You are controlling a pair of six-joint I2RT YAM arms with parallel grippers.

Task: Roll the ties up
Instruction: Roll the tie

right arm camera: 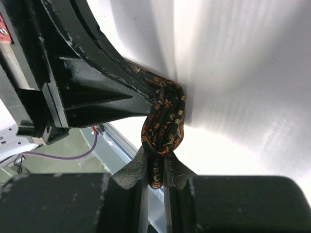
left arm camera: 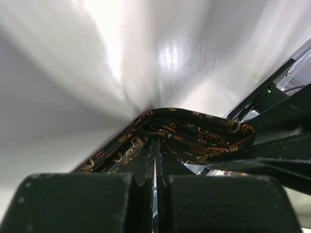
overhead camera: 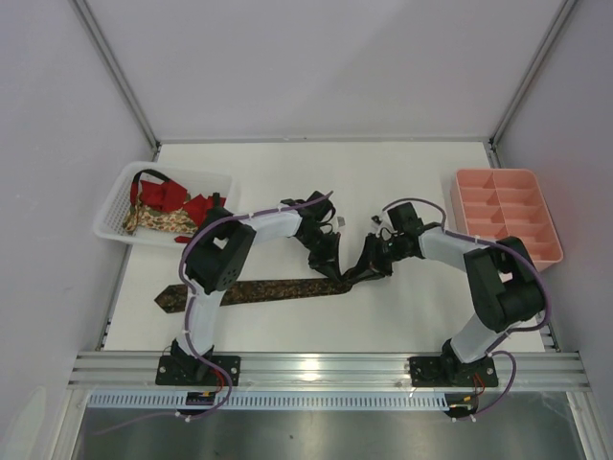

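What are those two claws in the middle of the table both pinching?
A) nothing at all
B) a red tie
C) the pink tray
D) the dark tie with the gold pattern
D: the wrist views show the left gripper and the right gripper each closed on the folded end of the dark patterned tie.

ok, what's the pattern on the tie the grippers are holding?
The tie is dark brown with small orange-gold ring motifs; clearest in the right wrist view.
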